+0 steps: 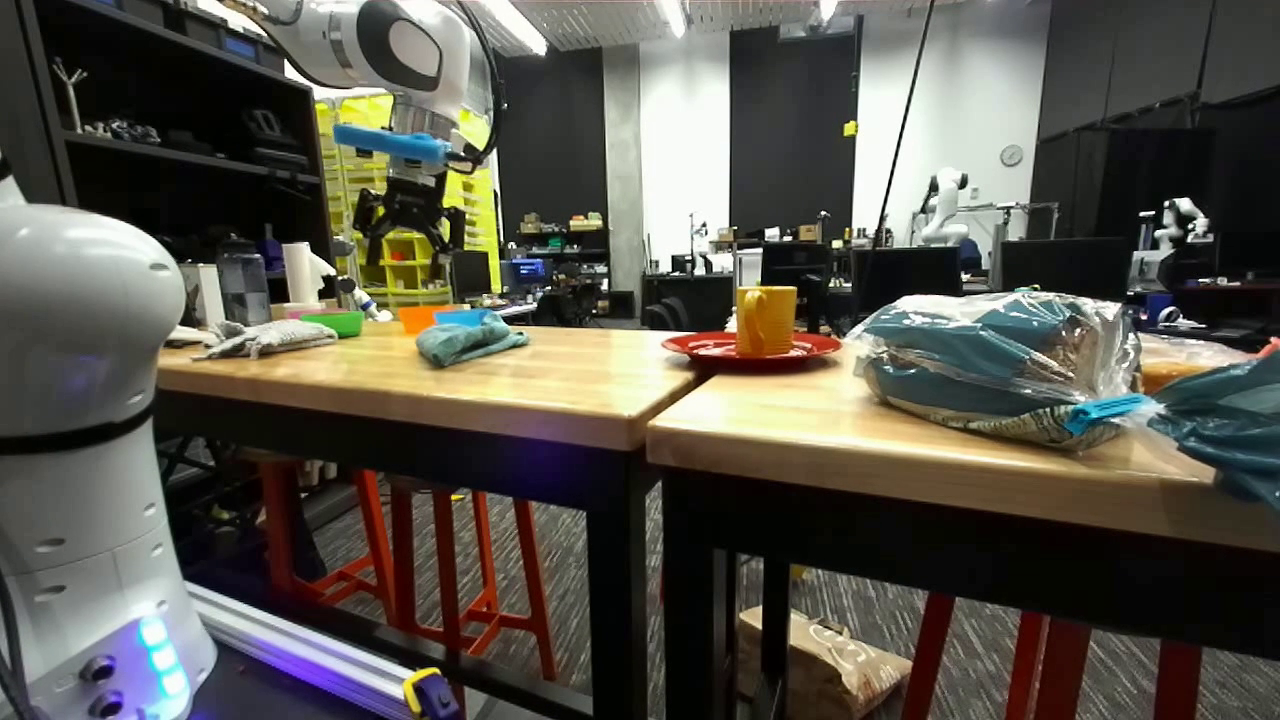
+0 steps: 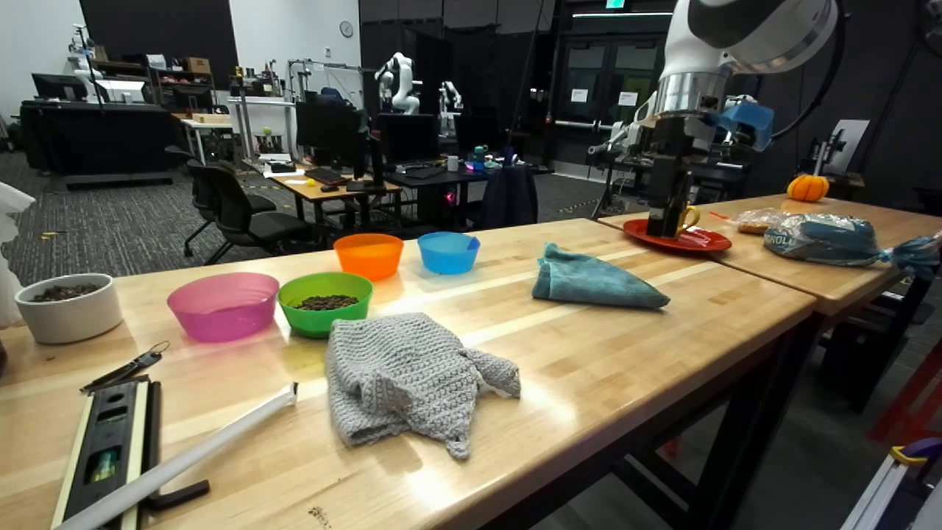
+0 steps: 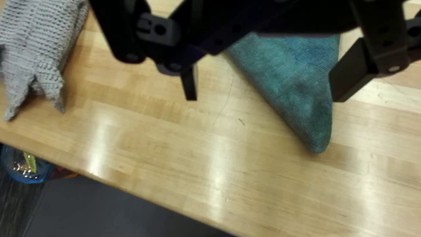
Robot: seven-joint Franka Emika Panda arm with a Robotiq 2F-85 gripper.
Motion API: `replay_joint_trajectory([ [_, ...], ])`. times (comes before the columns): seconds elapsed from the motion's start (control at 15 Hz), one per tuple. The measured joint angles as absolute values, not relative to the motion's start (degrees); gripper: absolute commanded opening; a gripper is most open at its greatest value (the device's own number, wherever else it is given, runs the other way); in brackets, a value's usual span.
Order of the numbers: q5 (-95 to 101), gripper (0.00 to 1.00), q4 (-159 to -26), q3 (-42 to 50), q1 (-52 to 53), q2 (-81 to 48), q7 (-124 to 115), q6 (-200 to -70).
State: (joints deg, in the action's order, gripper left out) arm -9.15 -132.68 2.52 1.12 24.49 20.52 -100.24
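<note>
Legible text: fragment only, capitals roughly "GNOL" on blue-and-clear plastic bag (image 2: 824, 246) lying on the surface (image 2: 831, 281), in an exterior view; rest of word lost in folds. Remainder unreadable. Yellow label (image 3: 30, 162) on clear tub (image 3: 14, 164), wrist view: few dark letters, blurred. Paper bag (image 1: 820, 660) on the floor (image 1: 870, 590), in an exterior view: pale print, can't make out. White notices (image 2: 579, 95) on the doors (image 2: 634, 70), in an exterior view: too small. Green sign (image 2: 615, 4) above them: cut off. Wall clock (image 1: 1011, 155), in both exterior views: face too small.
</note>
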Motion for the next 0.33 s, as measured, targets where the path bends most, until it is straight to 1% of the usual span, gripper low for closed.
replay_joint_trajectory([
  [0.33, -7.1, 1.00, -132.8, 2.5, 1.1, 27.8, 20.4, -94.3],
])
